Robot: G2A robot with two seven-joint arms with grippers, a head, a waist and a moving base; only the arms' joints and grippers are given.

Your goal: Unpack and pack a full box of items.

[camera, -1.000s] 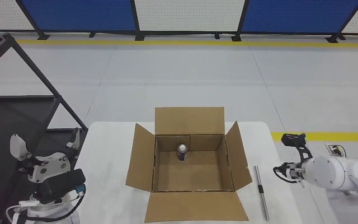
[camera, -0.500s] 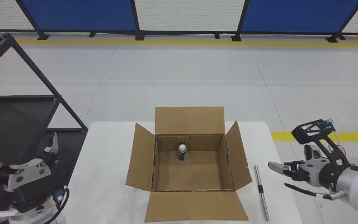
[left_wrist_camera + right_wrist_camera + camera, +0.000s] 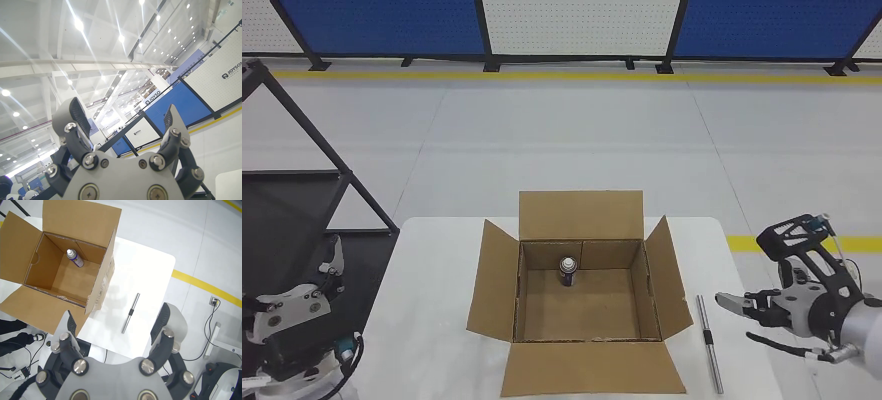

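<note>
By the far wall inside the box (image 3: pixel 580 214), upright spray can (image 3: pixel 567 270) judged light, rigid, slick; grip mid-body; left gripper (image 3: pixel 123 109) and right gripper (image 3: pixel 117 317) wide open, empty.

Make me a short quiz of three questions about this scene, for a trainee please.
1. True or false: the spray can stands on the table, outside the cardboard box.
2. Where is the metal rod? A in the box; B on the table beside the box; C in the right gripper.
3. Fill in: the right gripper is ___.
Key: 1 false; 2 B; 3 open.
</note>
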